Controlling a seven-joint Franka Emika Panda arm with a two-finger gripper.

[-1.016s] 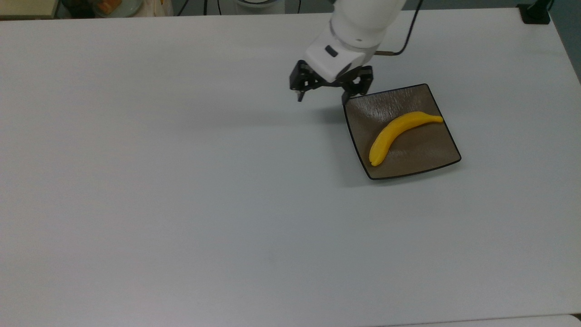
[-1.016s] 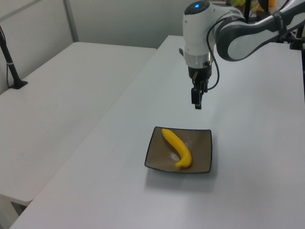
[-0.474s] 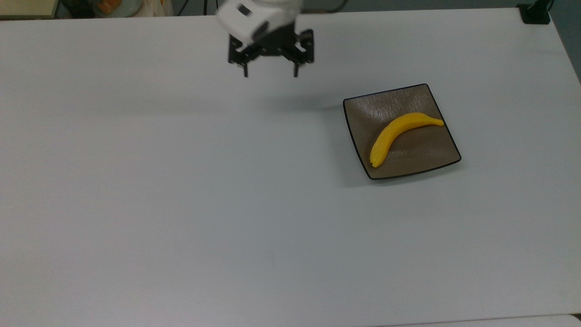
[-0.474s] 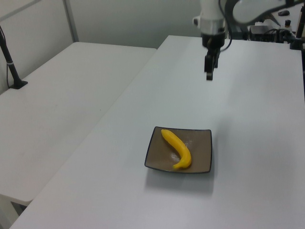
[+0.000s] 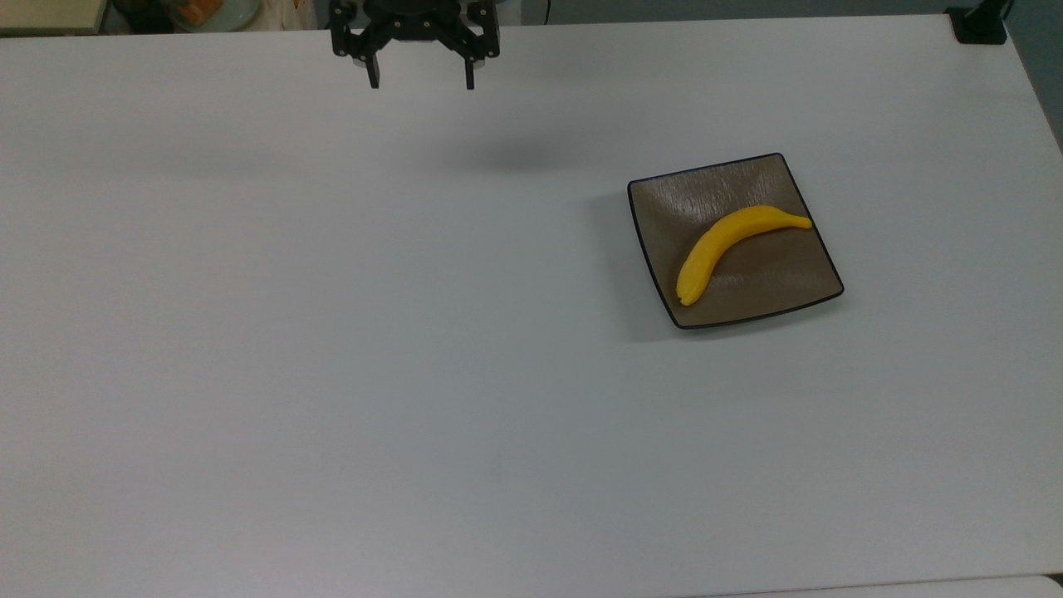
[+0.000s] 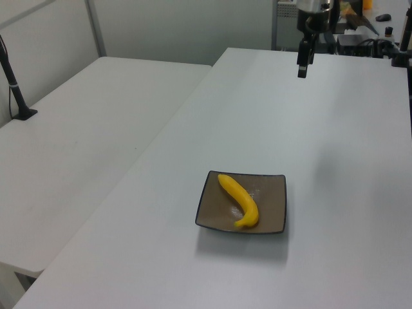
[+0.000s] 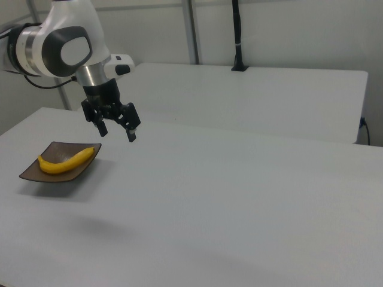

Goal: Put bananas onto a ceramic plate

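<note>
White table (image 5: 332,349) spread wide under everything, bare apart from one dish. Above its far edge in the top view, Franka arm (image 7: 57,48) raised, carrying the gripper (image 5: 421,83) high over the surface, well apart from the dish; jaws spread wide and pointing down, nothing between them.

Toward the top view's right, square ceramic plate (image 5: 772,291), glossy brown-grey with a thin black rim, flat on the table. Across its middle, a single yellow banana (image 5: 722,245), lying diagonally, thin stem end close to the plate's right rim in the top view, blunt end near the lower left corner. Whole fruit within the rim, resting on the plate's surface, nothing else in the dish.

Judged from this: placing done, retreat under way or finished. To do it well, hold the height and stay clear of the plate, no sweep back across it; keep the jaws apart so nothing gets caught. Little risk left: banana settled on its curved side in a shallow dish with upturned corners, unlikely to roll out unless the table is knocked.
</note>
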